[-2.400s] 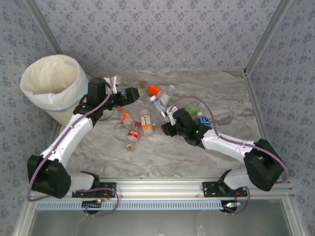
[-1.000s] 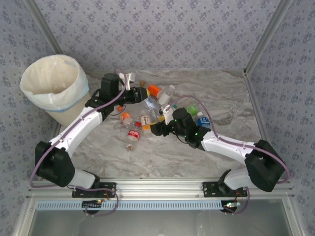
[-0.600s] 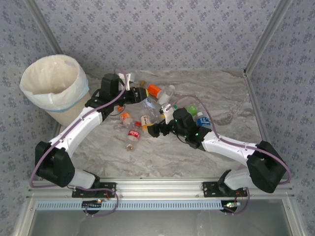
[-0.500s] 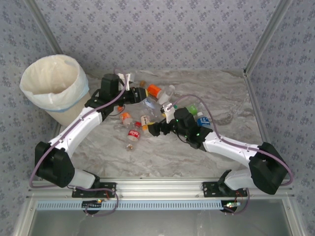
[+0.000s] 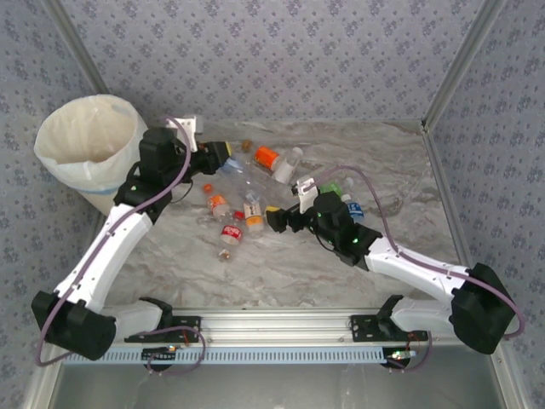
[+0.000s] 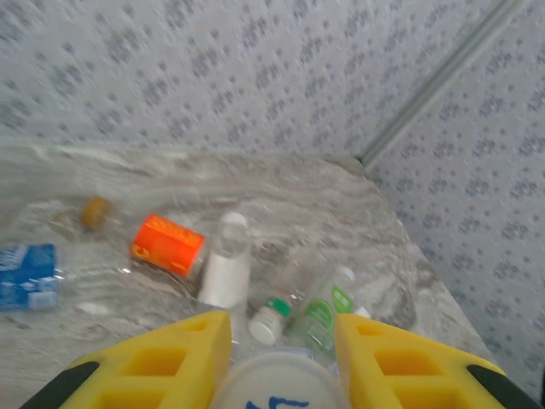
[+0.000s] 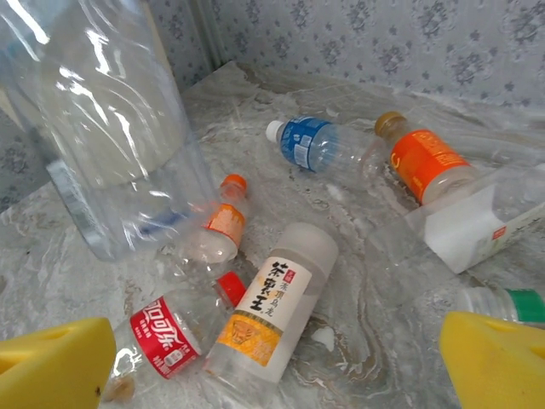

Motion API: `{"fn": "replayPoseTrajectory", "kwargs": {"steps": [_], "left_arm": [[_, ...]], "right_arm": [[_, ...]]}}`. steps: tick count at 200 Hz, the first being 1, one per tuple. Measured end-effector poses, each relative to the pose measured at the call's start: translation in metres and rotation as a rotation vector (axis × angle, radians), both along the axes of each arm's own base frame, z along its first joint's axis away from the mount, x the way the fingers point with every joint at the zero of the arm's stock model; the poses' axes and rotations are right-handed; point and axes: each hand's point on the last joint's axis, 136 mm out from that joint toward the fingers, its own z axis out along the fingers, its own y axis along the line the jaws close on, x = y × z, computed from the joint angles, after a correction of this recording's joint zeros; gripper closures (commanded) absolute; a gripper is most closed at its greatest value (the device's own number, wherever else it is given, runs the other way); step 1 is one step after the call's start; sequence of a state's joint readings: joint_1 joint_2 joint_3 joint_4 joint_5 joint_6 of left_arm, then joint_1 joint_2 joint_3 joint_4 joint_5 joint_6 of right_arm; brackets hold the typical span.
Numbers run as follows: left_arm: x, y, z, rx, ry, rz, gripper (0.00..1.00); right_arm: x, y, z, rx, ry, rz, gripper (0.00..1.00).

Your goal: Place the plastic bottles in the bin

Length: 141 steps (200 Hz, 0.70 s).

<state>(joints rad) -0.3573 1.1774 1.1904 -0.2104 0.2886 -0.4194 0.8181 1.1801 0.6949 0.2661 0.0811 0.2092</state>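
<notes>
**Right gripper** point(image 5: 275, 219): jaws spread wide with nothing between them. It is held well above the marble table point(image 5: 281, 273), well to the right of the bin point(image 5: 104, 198). In the right wrist view, the right gripper point(image 7: 272, 345) shows one yellow finger point(image 7: 51, 366) at each lower corner. The gold-labelled bottle point(image 7: 268, 311) lies ahead of the gap between them, and neither finger touches it.

**Bottles at mid-table:** all lie on their sides.
- The gold-labelled bottle point(image 5: 252, 213) is just on the bin side of the right gripper.
- The red-labelled bottle point(image 5: 231, 232) lies beside it, slightly nearer the bin.
- The orange-capped bottle point(image 5: 217, 203) is the loose one closest to the bin.

**Left gripper** point(image 5: 221, 155): closed on a clear bottle point(image 5: 243, 170), just right of the bin's rim.
- In the left wrist view, the left gripper point(image 6: 281, 328) clamps a round white end with a blue mark between its yellow fingers point(image 6: 170, 362).
- In the right wrist view, the clear bottle point(image 7: 111, 128) hangs tilted, with its body towards the loose bottles.

**Far group:**
- The blue-labelled bottle point(image 7: 311, 141) and the orange-labelled bottle point(image 5: 266, 156) lie past the held one.
- The white-labelled bottle point(image 5: 289, 164) is just beside the orange-labelled one, on the side away from the bin.
- The green-capped bottle point(image 5: 330, 189) is farther still from the bin and is partly covered by the right arm.

**Bin:** it stands upright at the table's far left corner. Its white liner point(image 5: 85, 136) is folded over the rim.
</notes>
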Motion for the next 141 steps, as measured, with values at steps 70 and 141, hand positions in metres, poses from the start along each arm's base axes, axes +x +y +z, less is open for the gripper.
{"fn": "replayPoseTrajectory", "kwargs": {"steps": [70, 141], "left_arm": [[0.005, 0.053, 0.039, 0.170, -0.151, 0.218, 1.00], [0.037, 0.153, 0.140, 0.320, -0.337, 0.692, 1.00]], "right_arm": [[0.004, -0.013, -0.003, -0.015, -0.016, -0.069, 0.00], [0.003, -0.013, 0.001, -0.042, -0.050, -0.066, 0.00]]}}
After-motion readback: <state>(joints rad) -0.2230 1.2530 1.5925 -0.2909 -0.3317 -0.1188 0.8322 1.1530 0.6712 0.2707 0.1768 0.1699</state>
